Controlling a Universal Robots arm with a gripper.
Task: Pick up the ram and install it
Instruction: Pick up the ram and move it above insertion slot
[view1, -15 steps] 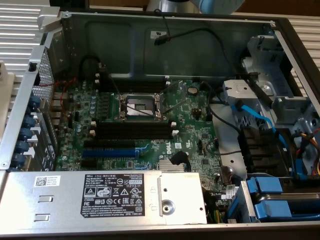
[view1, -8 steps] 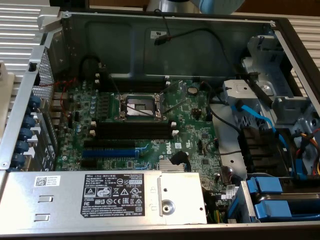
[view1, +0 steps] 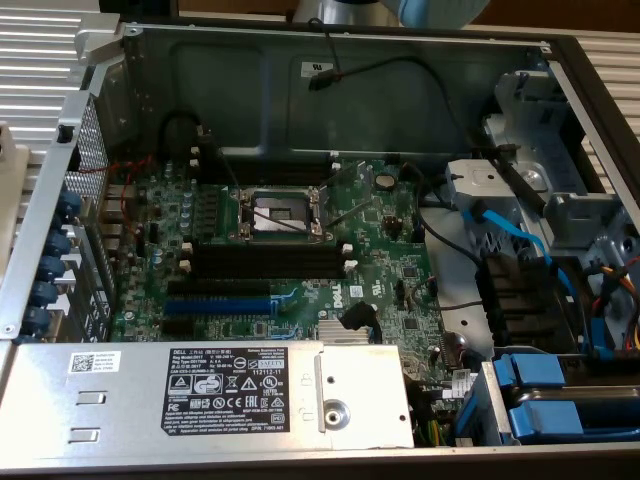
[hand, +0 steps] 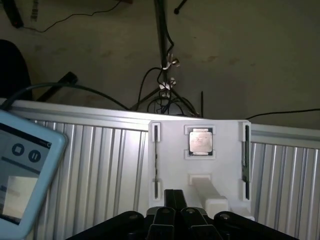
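Note:
My gripper (hand: 174, 201) hangs above a white holder (hand: 225, 165) on a ribbed metal table, its black fingers shut together with nothing between them. The ram (hand: 245, 159) is a thin dark-green stick standing on edge in a narrow slot of the holder, beside a square processor chip (hand: 201, 141). A second narrow slot (hand: 156, 161) on the chip's other side holds another thin edge. In the exterior view, the open computer case shows the green motherboard (view1: 390, 270) with long black memory slots (view1: 268, 262) that have white end clips; these slots hold nothing.
A processor socket (view1: 286, 211) sits behind the memory slots and a blue slot (view1: 222, 301) in front of them. A silver power supply (view1: 210, 395), blue cables (view1: 520, 240) and drive cages (view1: 560, 190) crowd the case. A light-blue-framed handheld screen (hand: 22, 172) lies by the holder.

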